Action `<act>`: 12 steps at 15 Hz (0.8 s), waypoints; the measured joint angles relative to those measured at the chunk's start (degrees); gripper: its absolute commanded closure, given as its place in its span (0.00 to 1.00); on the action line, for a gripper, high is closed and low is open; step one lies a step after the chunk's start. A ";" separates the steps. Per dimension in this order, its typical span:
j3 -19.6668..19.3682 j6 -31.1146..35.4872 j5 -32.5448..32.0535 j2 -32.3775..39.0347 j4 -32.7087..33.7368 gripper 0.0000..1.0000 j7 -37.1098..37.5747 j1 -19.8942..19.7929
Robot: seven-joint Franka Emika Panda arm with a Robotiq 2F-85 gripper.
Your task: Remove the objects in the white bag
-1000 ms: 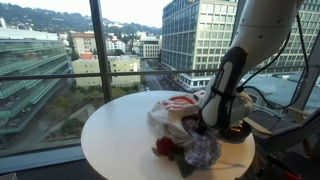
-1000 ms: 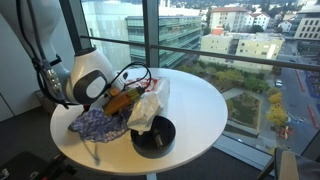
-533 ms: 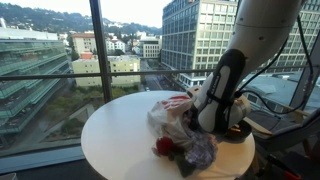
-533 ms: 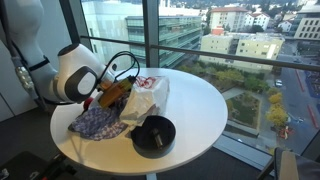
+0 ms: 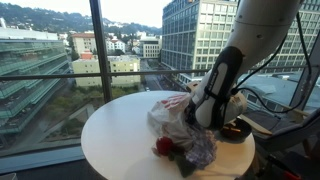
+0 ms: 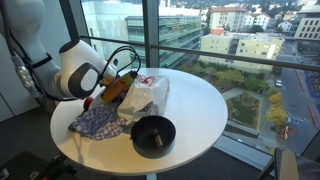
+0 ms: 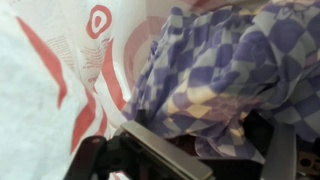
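The hand [image 7: 185,158] cannot be made out in either exterior view, being masked by the arm's wrist housing and the bag. Only the wrist view shows it: two dark fingers [image 7: 88,160], cut off at the lower edge, standing wide apart and released, with nothing clamped. A dark grey bar low in that view cannot be told from hand hardware. The white bag [image 7: 50,70] fills its left side and the purple-and-white cloth [image 7: 235,70] its right, both blurred. In an exterior view the bag sits crumpled mid-frame on the round surface [image 5: 115,135], the cloth touching it lower right, a small red item [image 5: 164,147] just beside. The arm [image 5: 218,85] leans down from upper right, wrist low at the bag.
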 measured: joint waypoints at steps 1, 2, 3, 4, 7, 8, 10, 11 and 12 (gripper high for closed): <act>0.46 0.00 -0.47 0.00 0.36 0.00 0.33 -1.09; 1.20 0.00 -1.09 0.01 0.80 0.00 0.87 -2.55; 2.15 -0.01 -2.29 0.06 1.30 0.00 1.79 -4.28; 3.34 -0.01 -3.70 0.13 1.85 0.00 2.99 -6.29; 7.48 -0.28 -7.37 1.00 3.99 0.00 6.59 -12.94; 8.83 -0.31 -8.48 1.61 4.76 0.00 7.71 -15.23; 11.02 -0.32 -10.54 3.15 6.36 0.00 9.69 -19.34; 11.89 -0.32 -11.50 4.04 7.18 0.00 10.54 -21.10; 12.61 -0.33 -12.26 5.02 7.96 0.00 11.21 -22.56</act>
